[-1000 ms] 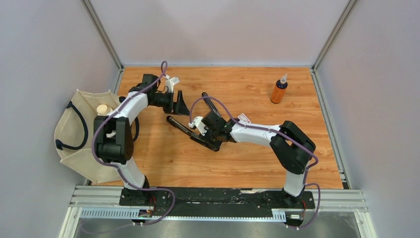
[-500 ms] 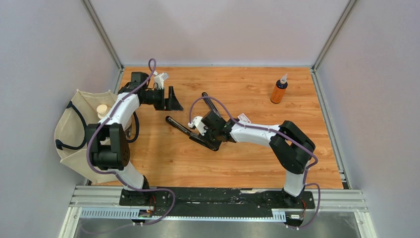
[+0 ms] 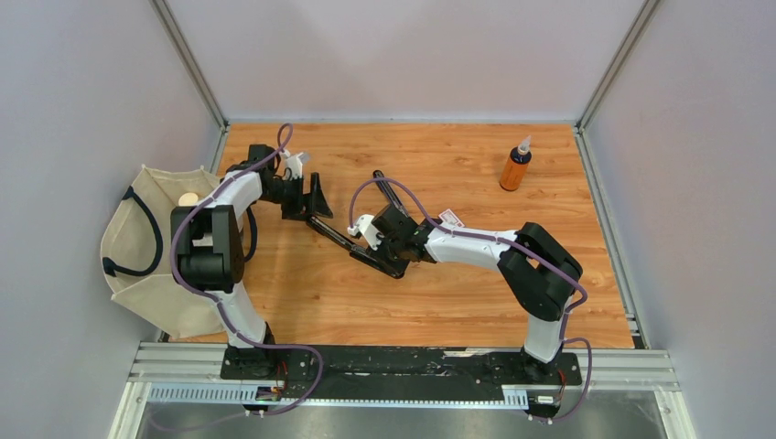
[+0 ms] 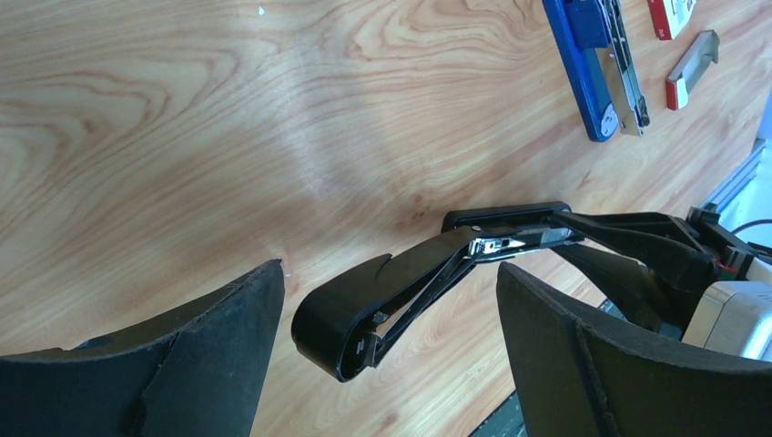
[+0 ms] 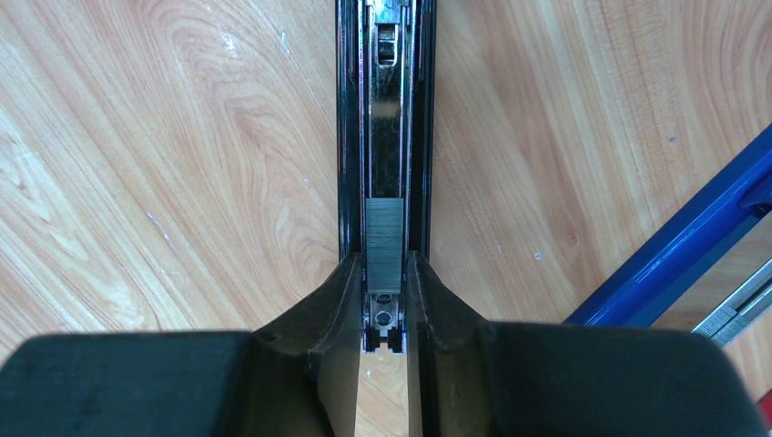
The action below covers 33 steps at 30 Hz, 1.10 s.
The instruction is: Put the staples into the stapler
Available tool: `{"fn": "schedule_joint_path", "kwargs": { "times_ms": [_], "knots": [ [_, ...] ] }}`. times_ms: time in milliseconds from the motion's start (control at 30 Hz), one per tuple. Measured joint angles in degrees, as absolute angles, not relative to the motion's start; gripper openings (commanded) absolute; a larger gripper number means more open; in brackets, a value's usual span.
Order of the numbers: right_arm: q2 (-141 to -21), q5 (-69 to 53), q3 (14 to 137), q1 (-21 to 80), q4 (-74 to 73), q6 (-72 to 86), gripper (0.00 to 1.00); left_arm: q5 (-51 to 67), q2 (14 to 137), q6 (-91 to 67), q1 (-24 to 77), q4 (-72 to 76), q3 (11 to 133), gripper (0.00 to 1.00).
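Note:
A black stapler (image 3: 334, 233) lies opened out at mid-table. Its open magazine rail (image 5: 383, 137) holds a silvery-grey staple strip (image 5: 383, 232). My right gripper (image 3: 395, 261) is shut on the near end of that rail, one finger pressed against each side (image 5: 383, 273). My left gripper (image 3: 309, 199) hangs open just above the stapler's rounded left end (image 4: 346, 319), and its fingers (image 4: 209, 355) stand apart from it on both sides. The white and red staples box (image 3: 450, 218) lies behind the right wrist and also shows in the left wrist view (image 4: 672, 14).
A blue stapler (image 4: 592, 64) lies just behind the black one (image 5: 692, 246). A grey strip with a red end (image 4: 689, 68) lies by the box. An orange bottle (image 3: 515, 167) stands at the back right. A cream tote bag (image 3: 137, 247) hangs off the table's left edge.
My left gripper has swung from the back of the table toward the stapler's left end and come down over it, still open. The right arm and the stapler have not moved.

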<state>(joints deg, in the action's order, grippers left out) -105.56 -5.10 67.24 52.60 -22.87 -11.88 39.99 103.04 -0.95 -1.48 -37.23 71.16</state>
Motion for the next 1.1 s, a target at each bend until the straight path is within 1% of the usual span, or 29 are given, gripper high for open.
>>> {"fn": "schedule_joint_path", "kwargs": {
  "times_ms": [400,667,1100],
  "knots": [
    [-105.56,-5.08,67.24,52.60,-22.87,-11.88,0.08,47.59,102.74,-0.99,0.58,-37.95,70.54,0.94],
    [-105.62,-5.08,67.24,52.60,-22.81,-11.92,0.07,53.52,97.89,-1.72,4.14,-37.71,70.52,0.94],
    [-105.69,-5.08,67.31,52.71,-22.28,-12.73,0.07,64.90,94.80,-5.34,4.60,-31.55,67.55,0.94]
  ]
}}
